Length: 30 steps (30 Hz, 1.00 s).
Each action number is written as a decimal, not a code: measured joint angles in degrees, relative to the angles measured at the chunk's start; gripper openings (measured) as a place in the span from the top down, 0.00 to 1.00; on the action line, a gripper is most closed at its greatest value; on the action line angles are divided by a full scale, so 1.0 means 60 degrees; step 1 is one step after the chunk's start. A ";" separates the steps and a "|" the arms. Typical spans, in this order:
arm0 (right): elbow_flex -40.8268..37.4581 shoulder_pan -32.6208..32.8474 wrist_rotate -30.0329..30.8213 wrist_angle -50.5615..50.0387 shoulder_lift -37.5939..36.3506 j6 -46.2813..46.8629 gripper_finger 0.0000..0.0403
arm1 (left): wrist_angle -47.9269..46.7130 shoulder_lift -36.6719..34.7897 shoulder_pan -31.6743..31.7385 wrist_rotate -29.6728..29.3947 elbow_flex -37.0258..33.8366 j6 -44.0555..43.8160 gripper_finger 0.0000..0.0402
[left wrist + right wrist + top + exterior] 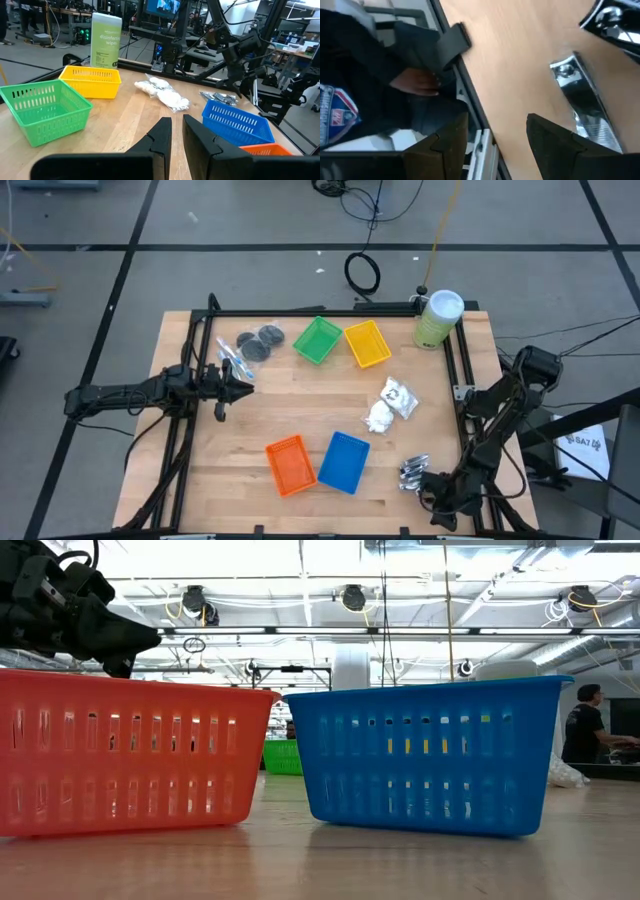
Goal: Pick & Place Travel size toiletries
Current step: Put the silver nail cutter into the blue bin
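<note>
Silver nail clippers (413,470) lie near the table's front right corner. White packets (390,405) lie at mid right. Dark round discs (260,342) and clear sticks (232,358) lie at the far left. My right gripper (432,485) hangs open, slanting down, just on the near right side of the clippers. In the right wrist view one nail clipper lies beside one finger of the gripper (495,145), and bare table shows between the fingers. My left gripper (177,132) waits level at the table's left, shut to a narrow slit, with nothing held.
Green tray (318,340) and yellow tray (367,343) stand at the back, orange tray (290,465) and blue tray (345,460) at the front. A pale green canister (437,318) stands at the far right corner. A black frame rail (452,42) runs along the table's edge, with a person's hand (417,82) beyond it.
</note>
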 joint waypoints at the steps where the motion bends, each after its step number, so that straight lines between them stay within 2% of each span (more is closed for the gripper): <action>1: 0.0000 -0.0001 0.0001 -0.0182 0.0087 -0.0075 0.53 | 0.0004 -0.0003 0.0000 -0.0003 0.0000 0.0000 0.89; 8: 0.0036 -0.0494 0.0026 -0.1456 0.0438 -0.1407 0.53 | 0.0004 -0.0003 0.0000 0.0000 0.0000 0.0000 0.89; 13: 0.0033 -0.1417 0.1215 -0.1473 0.0418 -0.3347 0.53 | 0.0002 -0.0003 0.0000 0.0000 0.0000 -0.0001 0.89; 16: 0.0022 -0.1931 0.1465 -0.1477 0.0417 -0.4315 0.53 | 0.0009 -0.0003 0.0000 -0.0001 0.0000 -0.0003 0.89; 21: -0.0017 -0.2612 0.1449 -0.0670 0.0399 -0.5875 0.53 | 0.0007 0.0000 0.0000 0.0000 0.0000 -0.0003 0.89; 25: -0.0027 -0.2945 0.1125 0.0030 -0.0001 -0.6348 0.53 | 0.0004 0.0000 0.0000 0.0000 0.0000 -0.0003 0.89; 30: -0.0022 -0.3051 0.1028 -0.0664 -0.0675 -0.6974 0.56 | 0.0007 -0.0003 0.0000 -0.0003 0.0000 -0.0002 0.89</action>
